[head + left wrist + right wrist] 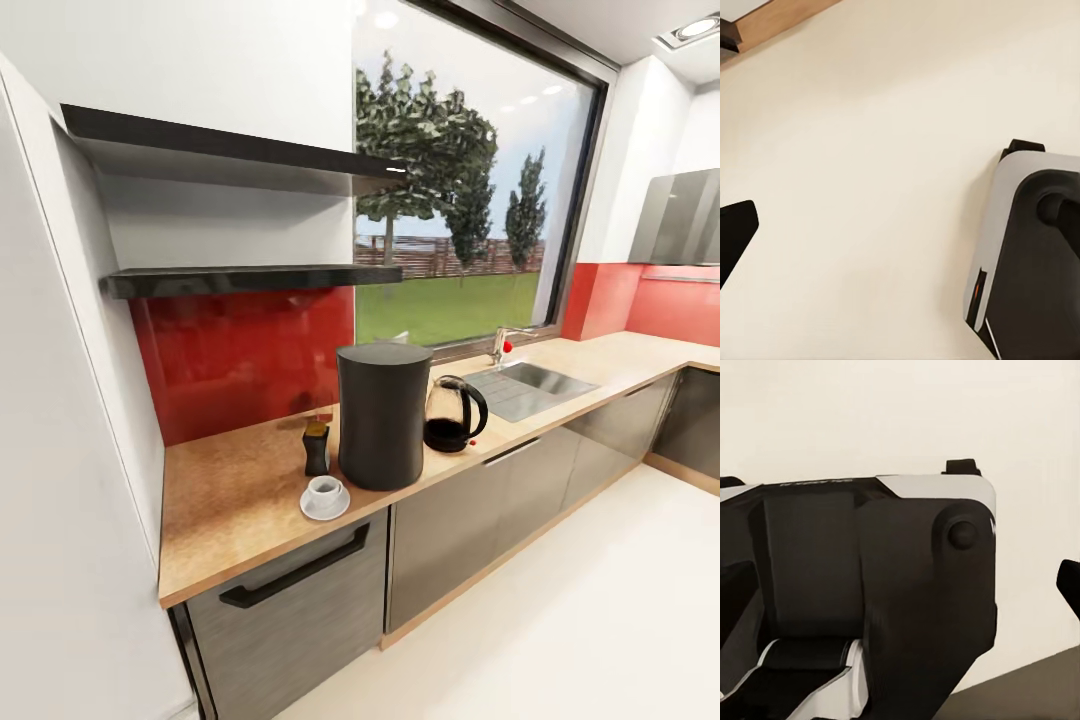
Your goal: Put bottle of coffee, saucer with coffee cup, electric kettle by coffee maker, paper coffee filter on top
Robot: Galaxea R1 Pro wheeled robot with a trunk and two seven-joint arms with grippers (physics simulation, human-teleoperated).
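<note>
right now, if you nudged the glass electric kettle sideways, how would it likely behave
The electric kettle looks like glass, so probably fragile and slippery. Its rounded body on a dark base would likely slide rather than tip. The black loop handle seems the surest grip.

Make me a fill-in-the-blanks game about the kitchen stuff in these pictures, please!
1. The coffee cup sits on the white ____.
2. The electric kettle stands between the coffee maker and the steel ____.
3. The wall panel behind the bottle of coffee is colored ____.
4. Everything rests on the kitchen countertop, made of light ____.

Missing words: saucer; sink; red; wood
</note>
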